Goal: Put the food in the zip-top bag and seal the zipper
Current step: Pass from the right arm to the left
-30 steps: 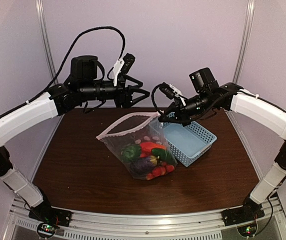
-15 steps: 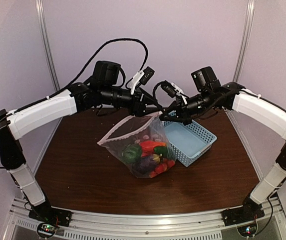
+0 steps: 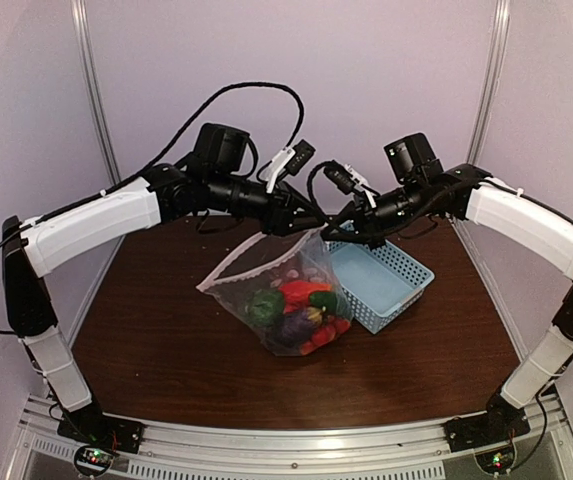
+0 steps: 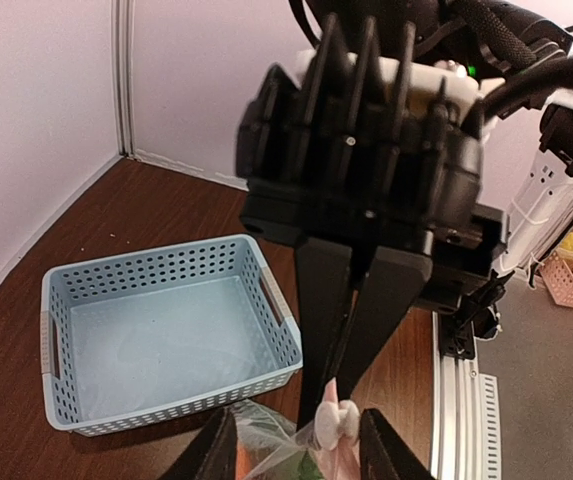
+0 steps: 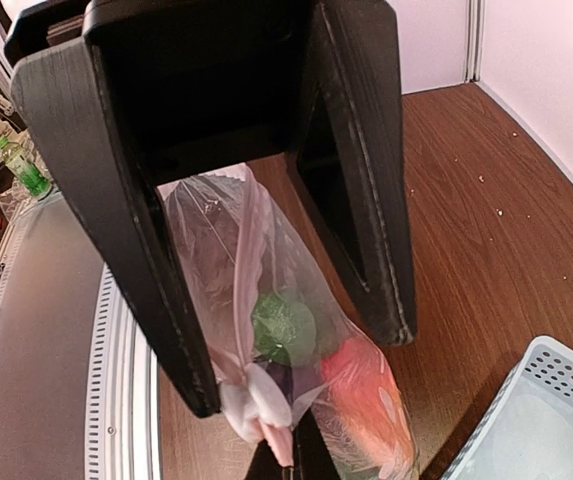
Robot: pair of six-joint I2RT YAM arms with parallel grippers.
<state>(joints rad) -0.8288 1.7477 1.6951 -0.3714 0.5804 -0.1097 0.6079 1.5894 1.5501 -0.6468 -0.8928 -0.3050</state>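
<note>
The zip-top bag [image 3: 288,285] stands mid-table with the food [image 3: 301,305] inside: a green pepper, a purple eggplant and red pieces. Its zipper [image 3: 238,262] gapes open toward the left. My right gripper [image 3: 324,235] is shut on the pink tab at the bag's right top corner, seen head-on in the left wrist view [image 4: 341,390]. A white slider [image 4: 341,425] sits just below it and also shows in the right wrist view [image 5: 261,395]. My left gripper [image 3: 311,222] is open, its fingers [image 5: 176,300] straddling the bag corner at the slider and closing.
An empty light blue slotted basket [image 3: 391,262] sits right of the bag, touching it; it also shows in the left wrist view [image 4: 166,340]. Both grippers crowd the same bag corner above the table's back half. Grey walls enclose the back and sides.
My left arm has swung right and down, bringing its open gripper from the back left to the bag corner held by the right gripper. The right gripper has stayed put.
</note>
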